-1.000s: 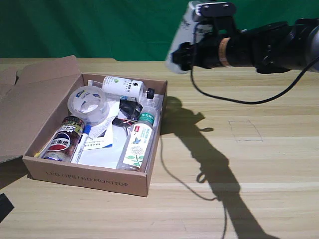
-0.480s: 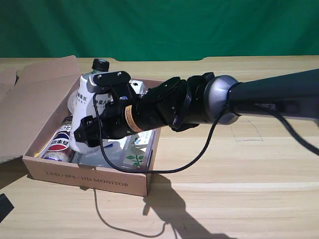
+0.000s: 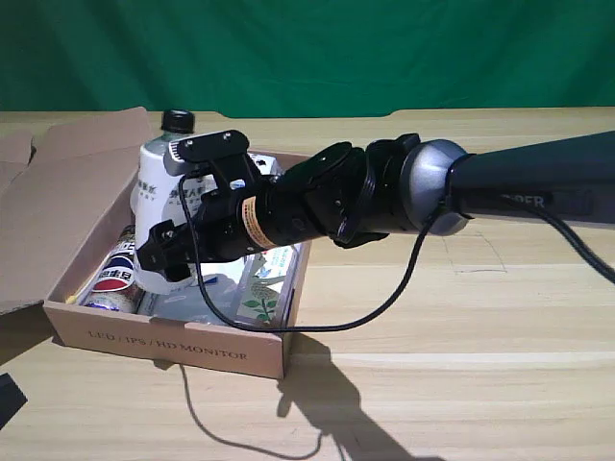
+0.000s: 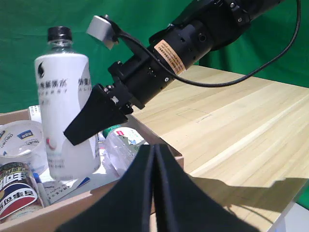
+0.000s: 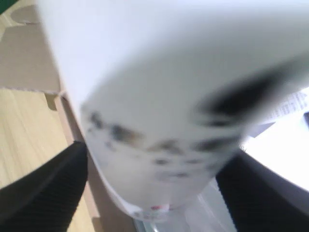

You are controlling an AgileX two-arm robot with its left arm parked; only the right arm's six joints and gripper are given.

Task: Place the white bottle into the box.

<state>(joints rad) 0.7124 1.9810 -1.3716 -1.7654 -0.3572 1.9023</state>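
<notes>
my pincer (image 3: 157,252) pinches the bottle (image 3: 161,192), upright with cap on top, inside the box (image 3: 173,344), beside a cola can (image 3: 117,269) and tape roll (image 4: 14,142).

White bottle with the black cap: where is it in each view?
Exterior view: white bottle upright over the box's left part, held by the claw.
Left wrist view: bottle stands left, claw finger across it.
Right wrist view: bottle fills the frame.
Shared landmark: the box.
</notes>
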